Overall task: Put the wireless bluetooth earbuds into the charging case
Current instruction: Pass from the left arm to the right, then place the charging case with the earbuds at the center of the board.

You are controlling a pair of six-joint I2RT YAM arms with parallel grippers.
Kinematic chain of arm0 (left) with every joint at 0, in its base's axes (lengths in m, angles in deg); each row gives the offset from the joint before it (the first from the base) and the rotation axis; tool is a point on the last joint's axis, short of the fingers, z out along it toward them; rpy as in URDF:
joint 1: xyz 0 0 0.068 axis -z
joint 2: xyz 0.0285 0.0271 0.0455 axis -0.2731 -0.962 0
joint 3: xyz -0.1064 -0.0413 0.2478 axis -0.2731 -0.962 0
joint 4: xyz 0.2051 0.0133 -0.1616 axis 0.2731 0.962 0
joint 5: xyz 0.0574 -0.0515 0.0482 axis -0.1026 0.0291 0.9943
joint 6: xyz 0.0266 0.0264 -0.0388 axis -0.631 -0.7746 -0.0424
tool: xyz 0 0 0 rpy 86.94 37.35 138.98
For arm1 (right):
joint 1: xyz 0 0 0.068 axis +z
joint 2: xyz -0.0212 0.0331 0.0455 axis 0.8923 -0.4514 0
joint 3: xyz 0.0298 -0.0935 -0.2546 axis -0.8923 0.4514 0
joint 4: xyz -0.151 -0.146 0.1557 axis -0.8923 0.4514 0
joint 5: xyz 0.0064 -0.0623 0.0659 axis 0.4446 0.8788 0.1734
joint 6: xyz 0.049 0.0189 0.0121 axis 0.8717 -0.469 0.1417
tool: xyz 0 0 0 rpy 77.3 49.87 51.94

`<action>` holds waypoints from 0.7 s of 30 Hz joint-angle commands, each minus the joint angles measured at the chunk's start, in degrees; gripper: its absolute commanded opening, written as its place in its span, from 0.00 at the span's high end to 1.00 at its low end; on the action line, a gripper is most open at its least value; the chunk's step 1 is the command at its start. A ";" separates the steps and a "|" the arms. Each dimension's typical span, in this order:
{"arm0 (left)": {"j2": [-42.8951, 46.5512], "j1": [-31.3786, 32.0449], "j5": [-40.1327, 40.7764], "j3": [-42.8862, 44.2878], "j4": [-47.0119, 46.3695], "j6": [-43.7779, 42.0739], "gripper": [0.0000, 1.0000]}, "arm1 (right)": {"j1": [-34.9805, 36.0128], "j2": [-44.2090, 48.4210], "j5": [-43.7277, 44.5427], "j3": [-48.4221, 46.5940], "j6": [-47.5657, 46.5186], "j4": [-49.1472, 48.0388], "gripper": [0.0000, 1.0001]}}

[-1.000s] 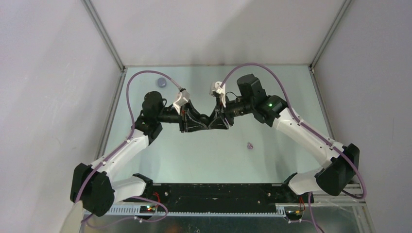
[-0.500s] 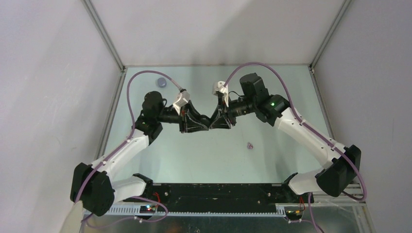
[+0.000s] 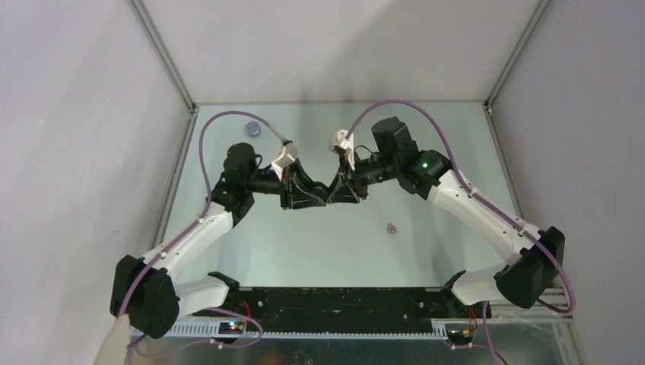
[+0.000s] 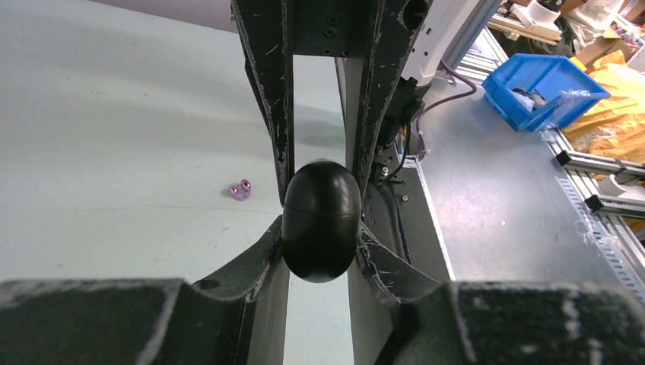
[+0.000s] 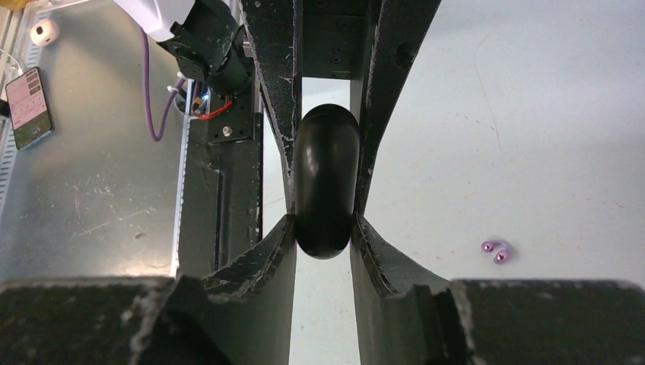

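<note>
Two lilac earbuds (image 3: 392, 227) lie touching each other on the desk (image 3: 304, 243), in front of the arms' meeting point and a little to the right, nearer the bases. They are well apart from the charging case (image 4: 321, 220), a glossy black egg shape with a seam around its middle. The case is held off the desk between both arms. The left jaws stand partly closed, with their curved tips pressed against the case's sides. The right jaws come in from the opposite end, equally narrow, and clamp the same case. From above, the two sets meet tip to tip and the case cannot be made out there. A small round bluish object (image 3: 252, 129) sits far back on the left.
</note>
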 commanded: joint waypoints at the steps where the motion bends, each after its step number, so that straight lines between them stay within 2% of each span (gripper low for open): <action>1: 0.10 -0.02 1.99 0.97 -0.41 -1.28 0.86 | 1.69 0.53 -0.62 -0.95 -0.68 -1.51 0.82; 2: 0.10 -0.03 2.08 1.05 -0.33 -1.44 0.80 | 1.69 0.57 -0.32 -0.97 -0.76 -1.45 0.86; 3: 0.10 -0.03 2.08 1.14 -0.14 -1.52 0.65 | 1.70 0.66 -0.22 -1.25 -1.04 -0.96 0.88; 5: 0.09 -0.03 2.47 1.14 0.03 -1.67 0.48 | 1.57 0.80 0.21 -1.47 -1.37 -0.47 0.91; 14: 0.25 0.02 3.81 1.62 1.94 -2.86 0.02 | -0.59 1.91 -0.93 -1.51 -1.41 0.20 0.96; 21: 1.72 -0.53 7.85 3.42 9.65 -8.75 0.01 | -7.18 1.55 -1.28 -1.55 -6.99 4.79 0.95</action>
